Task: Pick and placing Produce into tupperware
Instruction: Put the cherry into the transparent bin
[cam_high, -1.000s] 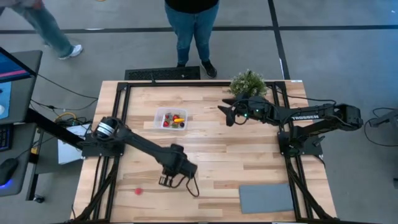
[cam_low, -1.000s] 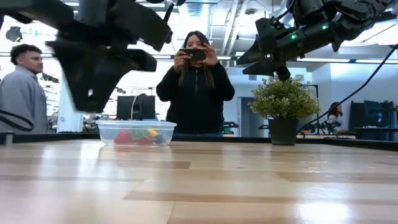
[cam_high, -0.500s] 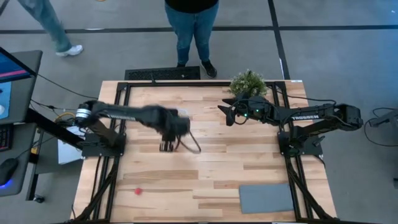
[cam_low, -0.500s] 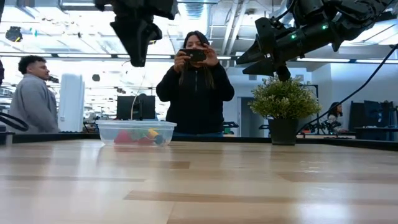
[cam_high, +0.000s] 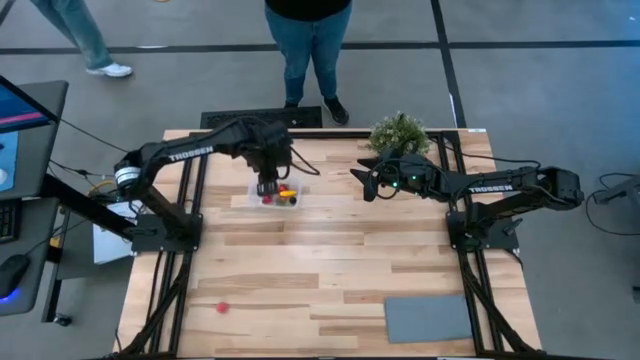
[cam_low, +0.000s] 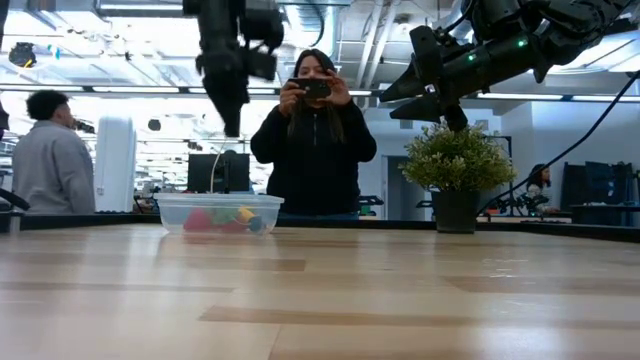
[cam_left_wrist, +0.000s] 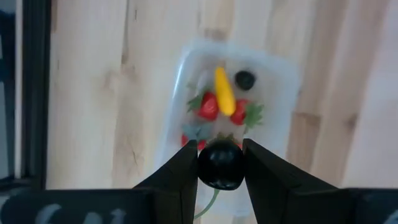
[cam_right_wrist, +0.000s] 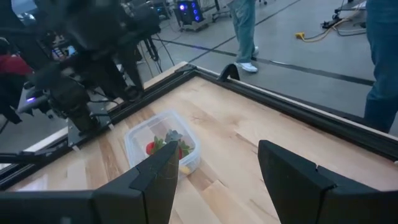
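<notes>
My left gripper (cam_left_wrist: 221, 148) hangs over the tupperware (cam_high: 252, 187), fingers pointing down, shut on a dark round berry (cam_left_wrist: 221, 167). The clear box (cam_left_wrist: 283, 93) stands on the far left part of the table and holds red strawberry-like pieces (cam_left_wrist: 209, 106), a yellow elongated piece (cam_left_wrist: 223, 99) and another dark berry (cam_left_wrist: 245, 79). In the low view the left gripper (cam_low: 229, 118) is well above the box (cam_low: 220, 213). One red piece (cam_high: 222, 308) lies alone near the table's near left corner. My right gripper (cam_high: 362, 183) waits open, raised, beside the plant. My left gripper pinches the dark round berry (cam_left_wrist: 221, 168) by its two opposite sides between its two fingers (cam_left_wrist: 186, 163). The fingers come from above, pointing down. The berry is lifted clear, directly above the left end of the tupperware, with a thin green stalk (cam_left_wrist: 212, 202) trailing from it.
A bushy green plant in a dark pot (cam_high: 399, 133) stands at the far edge, right of the box. A flat grey mat (cam_high: 428, 318) lies at the near right corner. A person (cam_low: 314, 135) stands behind the far edge, another person (cam_low: 40, 150) to the left.
My left arm has swung quickly from the near middle of the table toward the far edge and now stands over the tupperware, higher above the table than before. The right arm has kept still.
</notes>
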